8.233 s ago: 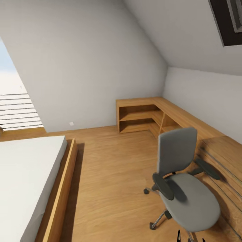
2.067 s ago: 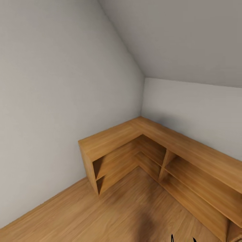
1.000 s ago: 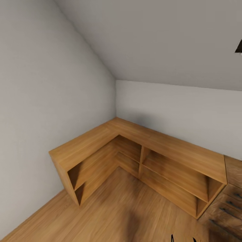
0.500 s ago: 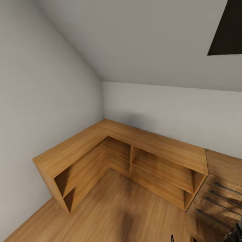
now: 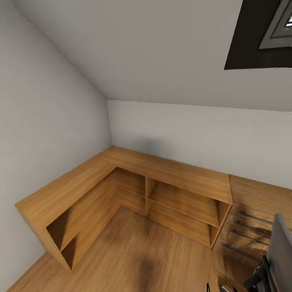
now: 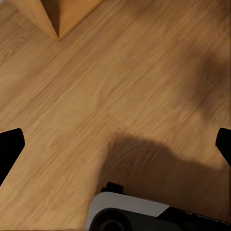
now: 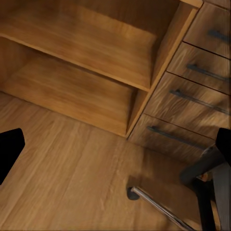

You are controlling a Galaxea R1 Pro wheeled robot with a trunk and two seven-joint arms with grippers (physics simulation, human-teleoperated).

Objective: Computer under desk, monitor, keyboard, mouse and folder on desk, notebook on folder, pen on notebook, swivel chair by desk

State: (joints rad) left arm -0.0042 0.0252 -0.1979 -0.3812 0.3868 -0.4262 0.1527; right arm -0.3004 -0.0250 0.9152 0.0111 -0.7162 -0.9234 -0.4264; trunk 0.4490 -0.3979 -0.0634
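The swivel chair (image 5: 280, 259) stands at the head view's lower right, beside a wooden drawer unit (image 5: 251, 227) and near the L-shaped corner shelf (image 5: 121, 178). Both the left gripper (image 6: 115, 144) and right gripper (image 7: 115, 144) apparently stand open, holding nothing.

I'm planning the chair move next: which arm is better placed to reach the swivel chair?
Probably the right. In the head view the swivel chair sits at the lower right, on that arm's side, and the right wrist view shows its metal base close by, beside the wooden drawers. The left wrist view looks at bare floor.
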